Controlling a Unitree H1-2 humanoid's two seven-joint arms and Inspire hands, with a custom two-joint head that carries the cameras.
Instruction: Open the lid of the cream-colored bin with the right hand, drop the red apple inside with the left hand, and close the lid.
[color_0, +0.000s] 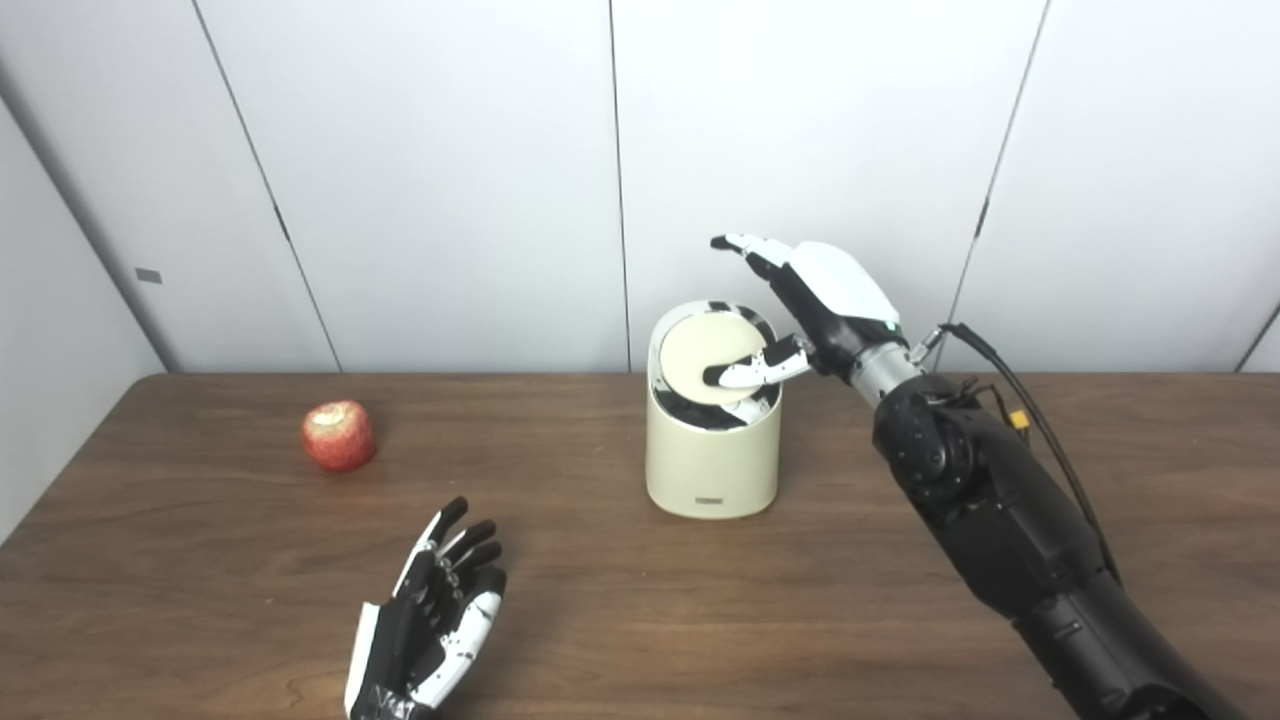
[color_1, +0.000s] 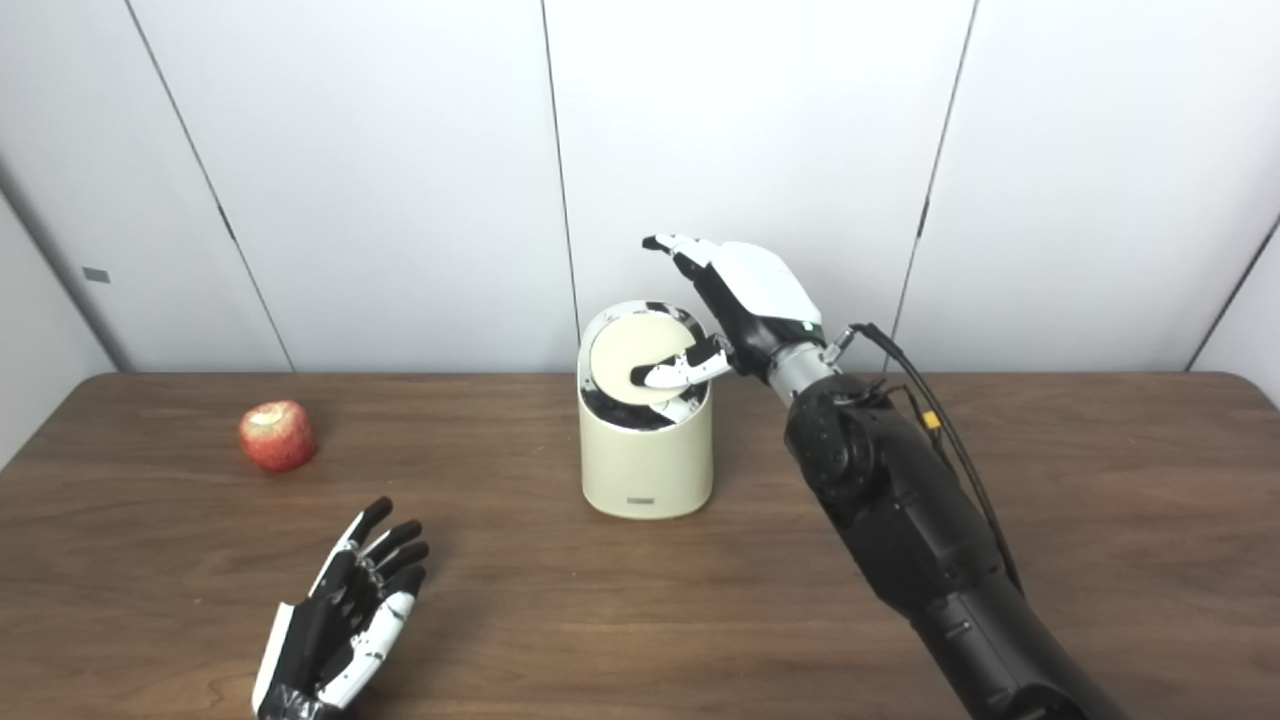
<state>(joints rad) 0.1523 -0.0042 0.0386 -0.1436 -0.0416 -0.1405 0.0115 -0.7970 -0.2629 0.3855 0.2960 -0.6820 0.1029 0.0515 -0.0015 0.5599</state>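
Bin (color_0: 712, 455) stands at centre frame on the table (color_0: 640, 600), near the back wall. Its round lid (color_0: 705, 362) looks tilted in its dark ring, not yet swung open.

Right hand (color_0: 815, 300) at upper centre-right, just above and right of the bin. Fingers spread, gripping nothing; thumb (color_0: 752, 370) lies across the lid, seemingly pressing it (likely to tip it inward). Other fingers are held up above the bin, clear of the rim.

Left hand (color_1: 340, 620) at lower left, low over the table, fingers apart, empty; it waits.

Apple (color_0: 339, 435) sits at left of frame, well apart from the bin, untouched, above the left hand in the picture (a short reach, I judge).

Small label low on the bin's front (color_0: 711, 501): too small to read.
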